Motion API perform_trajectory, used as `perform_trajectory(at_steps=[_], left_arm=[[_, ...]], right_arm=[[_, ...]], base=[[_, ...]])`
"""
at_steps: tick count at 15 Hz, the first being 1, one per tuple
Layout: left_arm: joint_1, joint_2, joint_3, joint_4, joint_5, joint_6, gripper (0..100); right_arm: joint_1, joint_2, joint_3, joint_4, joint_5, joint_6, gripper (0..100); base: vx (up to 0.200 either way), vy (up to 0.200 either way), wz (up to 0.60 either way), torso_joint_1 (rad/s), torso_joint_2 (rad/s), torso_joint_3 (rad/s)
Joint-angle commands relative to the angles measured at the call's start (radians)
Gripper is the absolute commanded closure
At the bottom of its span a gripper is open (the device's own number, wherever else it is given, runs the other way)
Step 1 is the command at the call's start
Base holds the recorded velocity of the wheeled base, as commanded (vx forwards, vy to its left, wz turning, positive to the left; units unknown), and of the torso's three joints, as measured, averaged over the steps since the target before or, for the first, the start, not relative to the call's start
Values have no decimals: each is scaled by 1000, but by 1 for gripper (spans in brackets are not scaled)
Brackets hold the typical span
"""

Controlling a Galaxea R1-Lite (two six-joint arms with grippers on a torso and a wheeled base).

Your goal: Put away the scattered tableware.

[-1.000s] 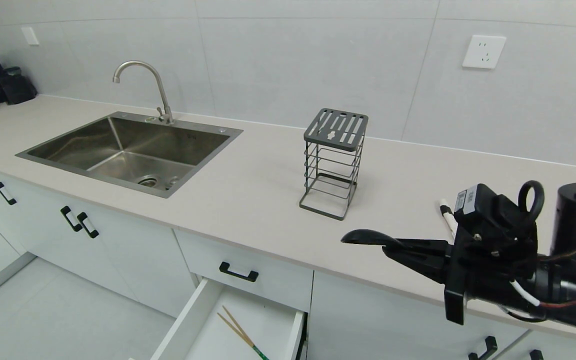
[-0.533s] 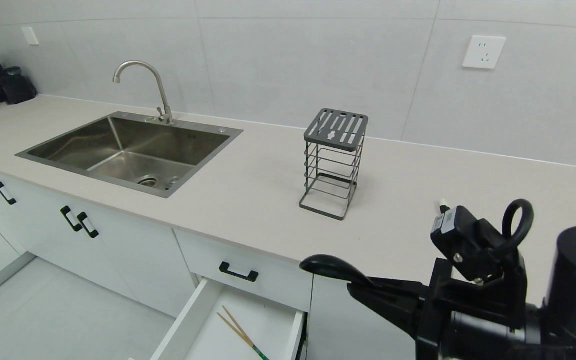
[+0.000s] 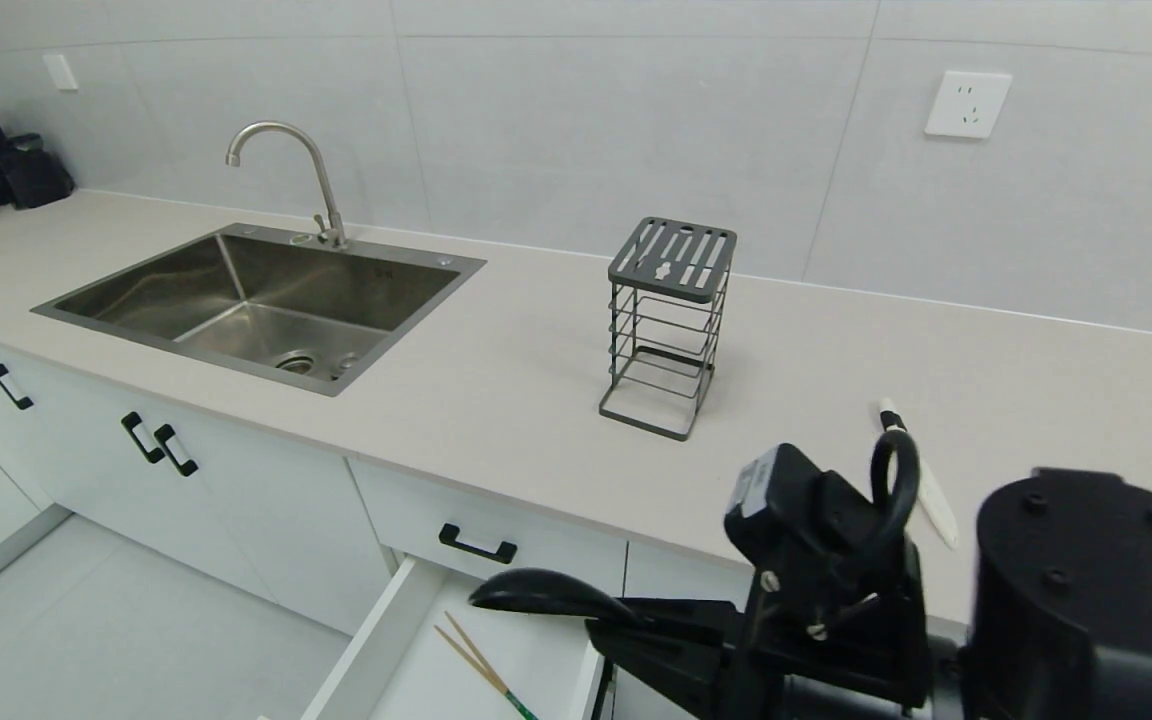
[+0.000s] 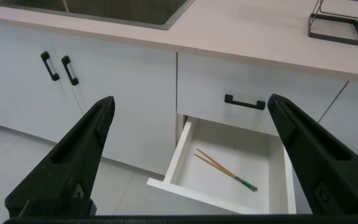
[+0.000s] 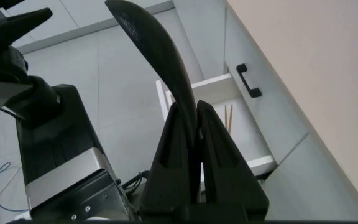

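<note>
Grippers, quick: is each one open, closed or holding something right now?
Left gripper: open, holding nothing.
Right gripper: closed on the black spoon.

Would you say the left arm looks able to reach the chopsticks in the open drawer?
Probably yes: the drawer is pulled open, the chopsticks lie uncovered on its floor, and the open left gripper faces them with nothing between. A black spoon hangs close by.
</note>
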Motion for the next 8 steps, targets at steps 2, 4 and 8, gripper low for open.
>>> perform_trajectory(at_steps=[2, 4, 8], left_arm=[[0, 1, 0, 0, 0, -1, 0], [0, 1, 0, 0, 0, -1, 0], [0, 1, 0, 0, 0, -1, 0]], right_arm=[[52, 203, -171, 0, -2, 3, 100], [49, 295, -300, 8, -4, 6, 100], [39, 461, -463, 14, -27, -3, 100]], base=[[0, 0, 0, 0, 0, 0], [0, 0, 0, 0, 0, 0], [0, 0, 0, 0, 0, 0]])
